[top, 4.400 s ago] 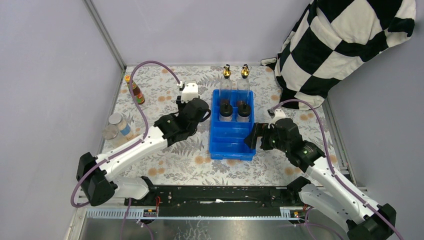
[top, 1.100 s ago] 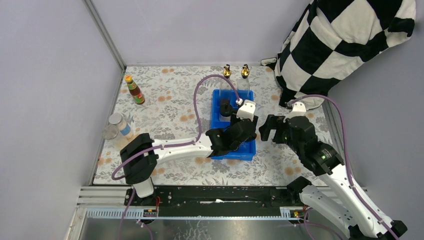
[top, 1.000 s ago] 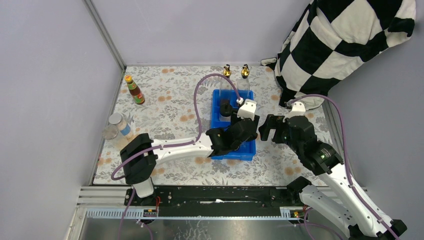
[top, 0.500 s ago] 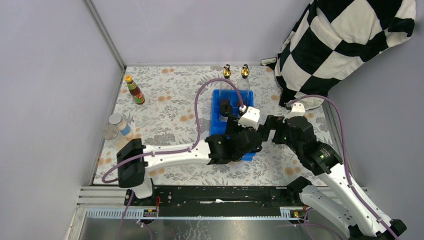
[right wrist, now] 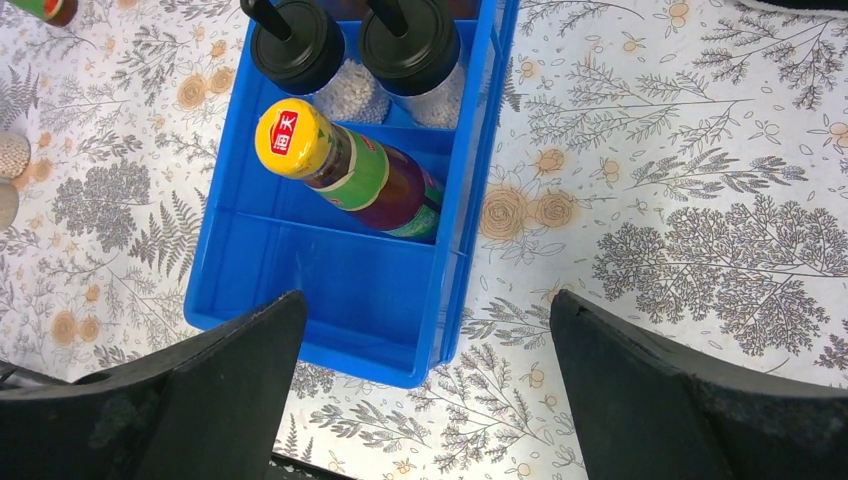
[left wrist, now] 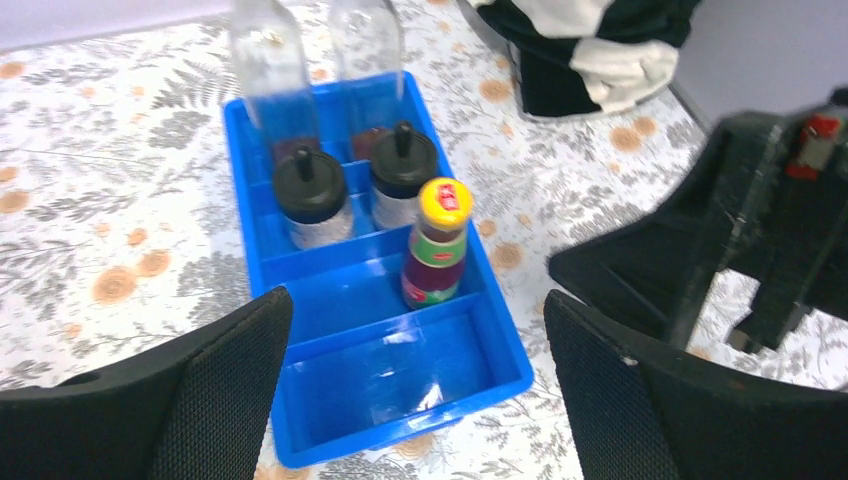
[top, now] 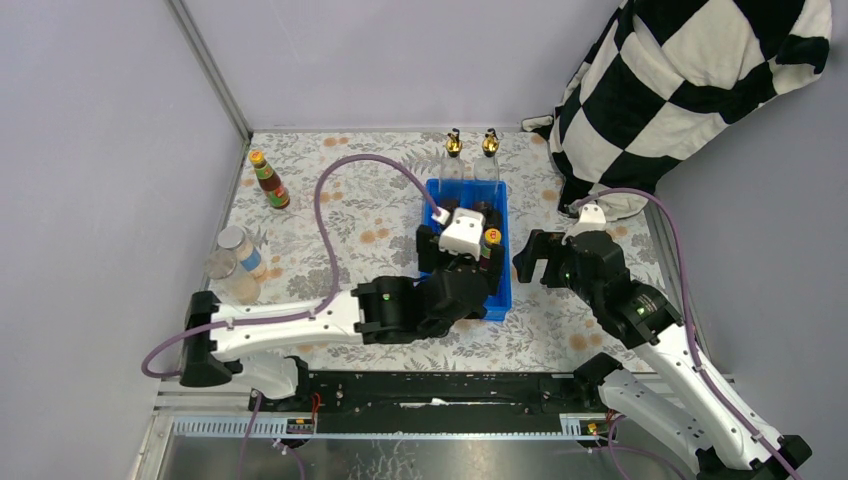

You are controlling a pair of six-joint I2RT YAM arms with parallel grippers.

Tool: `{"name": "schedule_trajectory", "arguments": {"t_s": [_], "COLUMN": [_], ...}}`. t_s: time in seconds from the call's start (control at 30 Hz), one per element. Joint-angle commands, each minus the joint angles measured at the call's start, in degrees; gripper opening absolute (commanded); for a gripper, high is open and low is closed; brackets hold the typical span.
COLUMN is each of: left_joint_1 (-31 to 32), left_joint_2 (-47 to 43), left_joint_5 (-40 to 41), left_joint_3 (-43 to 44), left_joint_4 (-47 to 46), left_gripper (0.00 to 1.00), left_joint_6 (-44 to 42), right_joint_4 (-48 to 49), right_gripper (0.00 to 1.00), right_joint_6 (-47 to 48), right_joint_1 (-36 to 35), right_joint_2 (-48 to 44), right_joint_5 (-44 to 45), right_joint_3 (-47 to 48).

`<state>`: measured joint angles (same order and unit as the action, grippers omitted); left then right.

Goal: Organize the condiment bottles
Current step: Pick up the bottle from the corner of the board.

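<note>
An orange-capped dark sauce bottle (left wrist: 437, 245) stands free in the blue tray (left wrist: 400, 370), in the right half of its third row. My left gripper (left wrist: 413, 330) hangs open above the tray's near end, nothing between its fingers. Behind the bottle are two black-capped pale bottles (left wrist: 312, 195) and two tall clear gold-spouted bottles (top: 453, 145) in the far row. A second orange-capped bottle (top: 268, 180) and two silver-lidded jars (top: 235, 250) stand at the table's left. My right gripper (right wrist: 425, 310) is open just right of the tray (right wrist: 330, 270), beside the sauce bottle (right wrist: 350, 170).
A black-and-white checkered cloth (top: 690, 90) hangs over the back right corner. Grey walls close in the left and far sides. The left arm (top: 320, 315) reaches diagonally across the near table to the tray (top: 430, 200). The right gripper (left wrist: 740, 250) sits close beside the left one.
My left gripper opened, let go of the orange-capped sauce bottle in the tray and drew back toward the left. The right arm stayed almost still.
</note>
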<state>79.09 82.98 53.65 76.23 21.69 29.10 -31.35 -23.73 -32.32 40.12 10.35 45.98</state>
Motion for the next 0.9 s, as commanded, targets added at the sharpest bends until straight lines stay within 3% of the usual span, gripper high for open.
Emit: {"name": "schedule_trajectory", "arguments": {"t_s": [0.0,0.13,0.37,0.53,0.87], "left_joint_1": [-0.13,-2.23,-13.68,-27.24,-46.42], "left_joint_2": [-3.97,-6.27,-11.30,-8.16,2.33], "left_joint_5": [9.06,12.61,7.22,-0.75,-6.66], "left_joint_3": [-2.33,-3.17,-8.45,-8.41,-5.22], "left_joint_4": [2.75,3.99,-3.03,-3.27,-3.79], "left_gripper": [0.99,0.99,0.99,0.99,0.99], "left_joint_6": [-0.07,-0.91,-6.23,-6.84,-6.83], "right_joint_4": [1.12,1.21,0.96,0.40,-0.28], "right_gripper": [1.00,1.00,1.00,1.00,1.00], "right_joint_6": [-0.68,-0.96,-1.50,-1.63,-1.62], "right_joint_1": [-0.38,-0.27,-0.31,-0.32,-0.35], "right_joint_2": [-0.64,-0.40,-0.76,-0.93,-0.92], "right_joint_5": [-1.30,-1.85,-2.22,-2.36,-1.87], "right_joint_3": [0.17,0.32,0.72,0.98,1.05]}}
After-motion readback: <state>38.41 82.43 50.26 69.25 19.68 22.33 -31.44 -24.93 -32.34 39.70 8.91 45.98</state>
